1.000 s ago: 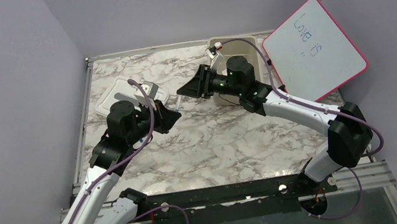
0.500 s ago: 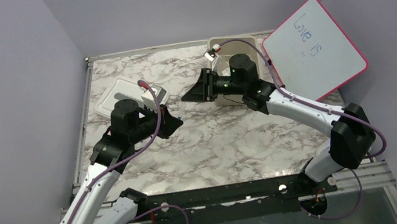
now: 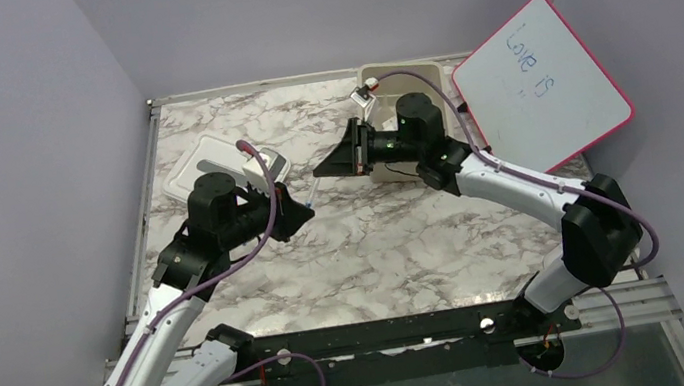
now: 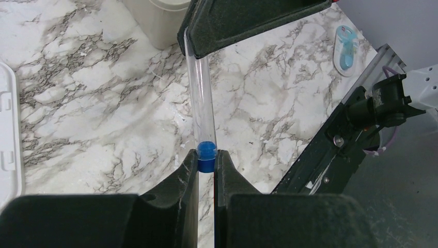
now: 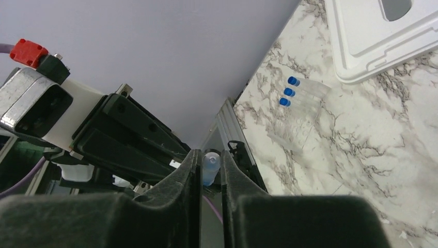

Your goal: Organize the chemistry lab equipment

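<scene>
**Tube Held at Both Ends, Left of the Beige Tub**

We take the beige tub (image 4: 155, 20) at the far side of the marble table (image 3: 376, 249) as our reference and work from left to right.

1. The white lid (image 3: 197, 163) lies flat on the table, well to the left of the tub.
2. In the right wrist view, three spare blue-capped tubes (image 5: 302, 93) lie side by side on the marble, left of the tub and just beside a corner of the lid.
3. The left gripper (image 4: 206, 155) sits between the lid and the tub, nearer the lid. Its jaws are nearly closed and pinch the blue cap of one thin clear tube (image 4: 201, 93).
4. The tube spans the gap between the two grippers, off the table surface, just to the left of the tub's near corner.
5. The right gripper (image 5: 210, 160) sits immediately left of the tub. Its jaws are closed down to the tube's width and clamp the clear uncapped end.
6. In the left wrist view, a small clear packet (image 4: 345, 47) with a blue piece inside lies on the marble, well apart from the tub and near the table's edge rail.
7. The pink-framed whiteboard (image 3: 546, 94) leans tilted just to the right of the tub.
</scene>
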Robot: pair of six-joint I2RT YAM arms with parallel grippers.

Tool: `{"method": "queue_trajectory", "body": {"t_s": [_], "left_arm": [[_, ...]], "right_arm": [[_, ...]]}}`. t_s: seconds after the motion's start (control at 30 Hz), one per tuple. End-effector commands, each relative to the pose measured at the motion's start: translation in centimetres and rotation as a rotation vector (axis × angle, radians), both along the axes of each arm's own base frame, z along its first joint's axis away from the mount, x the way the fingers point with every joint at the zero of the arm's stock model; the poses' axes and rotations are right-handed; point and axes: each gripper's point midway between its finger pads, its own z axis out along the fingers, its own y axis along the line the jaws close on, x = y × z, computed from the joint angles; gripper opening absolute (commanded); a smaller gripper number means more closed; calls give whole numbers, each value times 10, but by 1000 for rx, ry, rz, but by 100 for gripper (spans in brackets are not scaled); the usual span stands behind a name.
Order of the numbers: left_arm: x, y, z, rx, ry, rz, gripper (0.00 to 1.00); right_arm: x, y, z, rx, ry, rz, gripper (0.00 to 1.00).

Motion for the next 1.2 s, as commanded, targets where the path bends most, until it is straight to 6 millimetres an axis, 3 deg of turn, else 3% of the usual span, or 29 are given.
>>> {"method": "queue_trajectory", "body": {"t_s": [0.0,0.07,0.2,0.23,0.33,0.43,0.5,0.63,0.77,1.0,1.17], "left_arm": [[-2,-2,24,-32,-70,-26,0],[-1,-3,26,-43,-69,-21,7],[6,-2,38,-98,-67,47,60],[12,1,45,-129,-74,97,68],[28,8,76,-238,-97,234,79],[35,12,110,-445,-101,330,81],[36,12,119,-581,-83,354,81],[39,13,120,-736,-10,398,80],[43,12,129,-798,-4,399,77],[57,9,125,-859,21,427,53],[63,3,116,-843,35,416,50]], "right_arm": [[-10,1,9,84,25,66,15],[-9,-1,9,109,42,49,13],[-3,-11,19,207,69,-34,12],[0,-14,22,239,73,-58,12],[7,-26,37,337,79,-137,12],[12,-36,55,441,87,-191,12],[16,-42,65,505,100,-223,12],[26,-51,78,610,163,-277,12],[38,-49,79,631,229,-310,12],[45,-44,71,646,304,-308,12],[52,-47,62,651,336,-348,12]]}}
